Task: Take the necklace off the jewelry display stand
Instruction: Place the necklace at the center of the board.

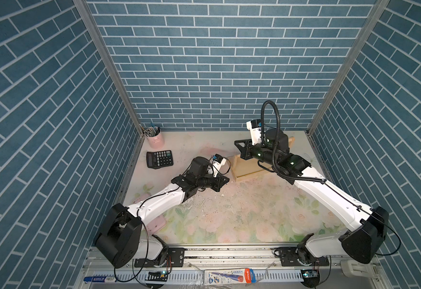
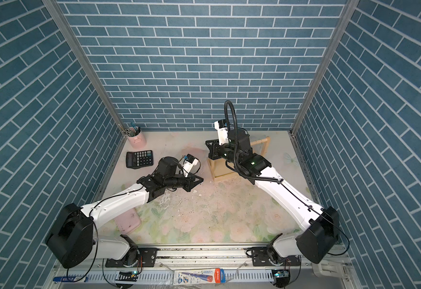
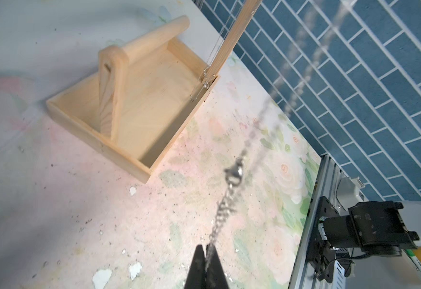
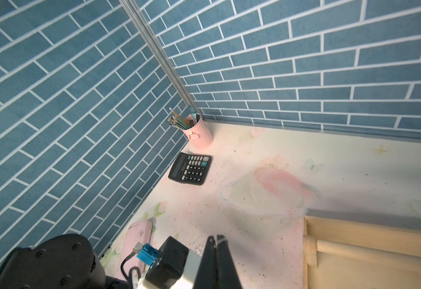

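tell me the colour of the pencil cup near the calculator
Pale pink; the round pencil cup shows best in the right wrist view.

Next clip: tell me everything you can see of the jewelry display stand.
The jewelry display stand is pale wood: a shallow rectangular tray base with low walls, flat upright posts and a round dowel bar. It stands upright on the floral table, toward its back right. A fine silver chain hangs beside one post. The right arm reaches over it.
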Robot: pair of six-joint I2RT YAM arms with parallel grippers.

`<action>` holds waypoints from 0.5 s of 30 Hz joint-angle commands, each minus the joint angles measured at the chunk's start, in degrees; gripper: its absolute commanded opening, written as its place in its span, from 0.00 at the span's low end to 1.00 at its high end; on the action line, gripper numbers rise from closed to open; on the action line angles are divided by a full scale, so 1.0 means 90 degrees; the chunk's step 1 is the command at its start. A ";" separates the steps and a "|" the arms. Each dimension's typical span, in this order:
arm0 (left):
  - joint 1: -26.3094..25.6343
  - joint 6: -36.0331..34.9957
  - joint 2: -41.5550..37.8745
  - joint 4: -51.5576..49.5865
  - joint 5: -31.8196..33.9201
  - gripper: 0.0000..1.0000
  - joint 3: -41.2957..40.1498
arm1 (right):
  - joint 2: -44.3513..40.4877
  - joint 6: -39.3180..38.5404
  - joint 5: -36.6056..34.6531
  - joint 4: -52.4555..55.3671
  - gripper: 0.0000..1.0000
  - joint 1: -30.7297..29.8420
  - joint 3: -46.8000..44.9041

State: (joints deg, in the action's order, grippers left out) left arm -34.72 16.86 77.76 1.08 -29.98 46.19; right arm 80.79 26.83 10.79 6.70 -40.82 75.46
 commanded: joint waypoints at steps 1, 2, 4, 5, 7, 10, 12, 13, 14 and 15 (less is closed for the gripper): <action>0.0217 0.0196 -0.0279 -0.0055 -0.0080 0.00 -0.0467 | 0.0283 0.0246 0.0032 -0.0382 0.00 -0.0125 -0.0018; 0.0266 0.0231 -0.0350 -0.0015 -0.0087 0.00 -0.0596 | 0.0386 0.0261 0.0033 -0.0383 0.00 -0.0150 0.0016; 0.0391 0.0305 -0.0513 0.0142 -0.0093 0.00 -0.0938 | 0.0627 0.0261 0.0048 -0.0412 0.00 -0.0226 0.0095; 0.0440 0.0337 -0.0565 0.0210 -0.0088 0.00 -0.1070 | 0.0736 0.0261 0.0047 -0.0421 0.00 -0.0256 0.0124; 0.0545 0.0391 -0.0639 0.0297 -0.0044 0.00 -0.1263 | 0.0989 0.0281 0.0055 -0.0460 0.00 -0.0307 0.0206; 0.0640 0.0396 -0.0640 0.0411 -0.0047 0.00 -0.1497 | 0.1384 0.0315 0.0105 -0.0509 0.00 -0.0374 0.0386; 0.0654 0.0253 -0.0566 0.0408 -0.0051 0.00 -0.1550 | 0.1646 0.0344 0.0172 -0.0528 0.00 -0.0414 0.0540; 0.0664 0.0171 -0.0522 0.0415 -0.0003 0.00 -0.1582 | 0.1783 0.0349 0.0197 -0.0520 0.00 -0.0439 0.0627; 0.0669 0.0077 -0.0495 0.0485 -0.0014 0.00 -0.1635 | 0.1891 0.0358 0.0221 -0.0520 0.00 -0.0454 0.0695; 0.0669 -0.0060 -0.0471 0.0594 -0.0068 0.00 -0.1692 | 0.2020 0.0359 0.0242 -0.0522 0.00 -0.0479 0.0789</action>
State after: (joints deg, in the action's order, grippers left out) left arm -29.06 19.03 73.03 3.92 -30.11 32.18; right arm 97.32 28.34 11.88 4.12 -44.56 79.59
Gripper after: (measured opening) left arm 0.049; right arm 0.043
